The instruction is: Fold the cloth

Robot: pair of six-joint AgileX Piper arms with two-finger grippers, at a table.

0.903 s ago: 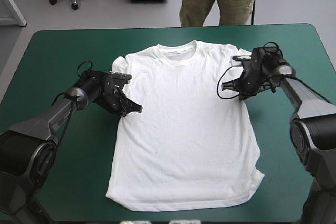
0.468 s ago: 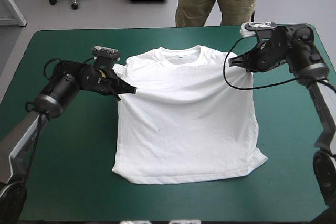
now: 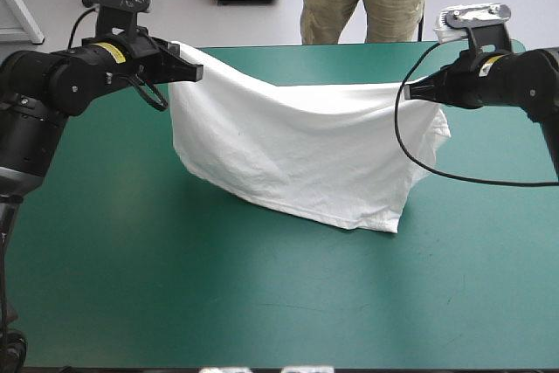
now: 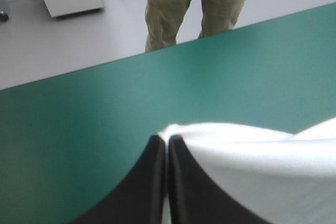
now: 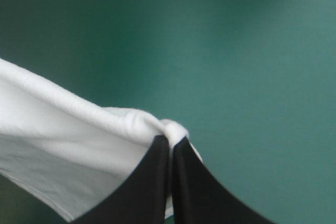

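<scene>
Tension across the T-shirt (image 3: 297,155) is what this step depends on. The left end effector (image 3: 194,73) and the right end effector (image 3: 410,92) are each clenched on one end of the garment's upper edge. They hold it raised over the far half of the teal-green bench (image 3: 262,303). That edge sags a little between them, and the rest drapes down and toward the near side, lowest on the right.

To lay a clean fold, the two arms would do well to travel together at equal height and hold their spacing. That way the top edge stays taut and level rather than bunching toward the middle. Setting the hanging part down first and then carrying the held edge over it should keep the layers square. A slow descent would probably stop the loose cloth from rolling under.

Several things are hard to read. Each wrist view shows only a small white fold pinched at the tip, so whether sleeve, shoulder or a doubled layer is caught cannot be told. The collar is not visible. Whether the lowest edge rests on the bench or hangs just clear of it is also uncertain.
</scene>
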